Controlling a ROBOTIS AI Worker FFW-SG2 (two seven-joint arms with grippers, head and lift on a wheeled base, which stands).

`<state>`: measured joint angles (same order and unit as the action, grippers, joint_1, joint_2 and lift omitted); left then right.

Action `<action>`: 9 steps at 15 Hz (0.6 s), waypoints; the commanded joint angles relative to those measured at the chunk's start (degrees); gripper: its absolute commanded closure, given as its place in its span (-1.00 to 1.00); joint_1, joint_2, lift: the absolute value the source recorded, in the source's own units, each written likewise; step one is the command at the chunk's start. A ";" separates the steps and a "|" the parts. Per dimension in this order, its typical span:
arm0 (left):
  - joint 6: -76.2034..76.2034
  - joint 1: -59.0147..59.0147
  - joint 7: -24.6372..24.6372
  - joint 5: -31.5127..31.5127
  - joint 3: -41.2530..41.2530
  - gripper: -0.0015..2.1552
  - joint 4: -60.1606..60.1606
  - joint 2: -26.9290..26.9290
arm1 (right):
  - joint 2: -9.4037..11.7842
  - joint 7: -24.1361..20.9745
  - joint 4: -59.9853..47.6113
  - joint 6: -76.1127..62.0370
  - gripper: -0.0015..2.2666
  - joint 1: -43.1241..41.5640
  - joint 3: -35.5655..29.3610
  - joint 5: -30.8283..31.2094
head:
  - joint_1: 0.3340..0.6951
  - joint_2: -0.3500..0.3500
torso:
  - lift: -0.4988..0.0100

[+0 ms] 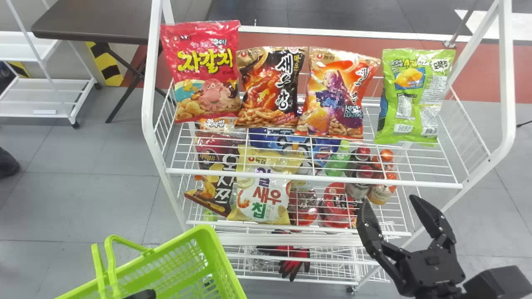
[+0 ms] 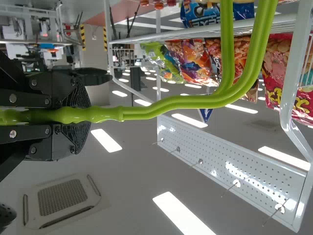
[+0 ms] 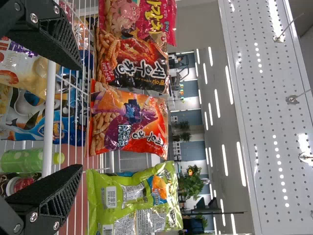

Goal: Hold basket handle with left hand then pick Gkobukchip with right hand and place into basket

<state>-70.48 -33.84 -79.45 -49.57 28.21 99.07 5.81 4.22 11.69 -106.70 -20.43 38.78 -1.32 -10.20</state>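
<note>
The green Gkobukchip bag (image 1: 415,97) stands at the right end of the bag row on the rack's upper shelf, its printed back showing. My right gripper (image 1: 390,201) is open, low in front of the rack and below that bag. In the right wrist view the open right gripper (image 3: 79,117) has nothing between its fingers, and the Gkobukchip bag (image 3: 134,200) lies beyond them. At the bottom edge is my left gripper (image 1: 141,295), beside the green basket (image 1: 224,257). The left wrist view has the left gripper (image 2: 80,115) closed around the green basket handle (image 2: 171,104).
Three other snack bags, red (image 1: 203,93), black (image 1: 268,89) and orange (image 1: 334,95), share the upper shelf (image 1: 311,178). More bags and several bottles (image 1: 370,170) sit below. White posts (image 1: 505,83) flank the shelf. A dark table (image 1: 91,20) stands back left.
</note>
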 commanded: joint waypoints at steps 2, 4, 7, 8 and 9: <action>0.38 0.00 0.00 0.09 0.00 0.99 -0.02 -0.09 | -0.08 0.00 0.00 0.00 -0.92 -0.10 0.18 0.00 | 1.00 -0.12 | 0.96; 0.38 0.00 0.09 0.09 0.00 0.99 -0.10 -0.09 | -0.08 -0.08 -0.09 0.00 -0.92 -0.10 0.18 0.00 | 1.00 -0.11 | 0.96; 0.38 0.00 0.00 0.09 0.00 0.99 -0.19 -0.09 | -0.08 0.00 -0.09 -0.18 -0.91 -0.10 0.27 0.09 | 1.00 -0.10 | 0.96; 0.55 0.00 0.00 0.09 0.00 0.99 -0.28 -0.09 | -0.08 0.00 -0.09 0.00 -0.91 -0.10 0.35 0.18 | 1.00 -0.10 | 0.96; 0.55 0.00 0.09 0.09 0.00 0.99 -0.28 -0.09 | -0.08 0.00 -0.09 -0.18 -0.91 -0.10 0.35 0.18 | 1.00 -0.10 | 0.96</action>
<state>-70.00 -33.85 -79.43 -49.48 28.21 98.83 5.71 4.13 11.69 -106.78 -20.56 38.67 -0.99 -10.06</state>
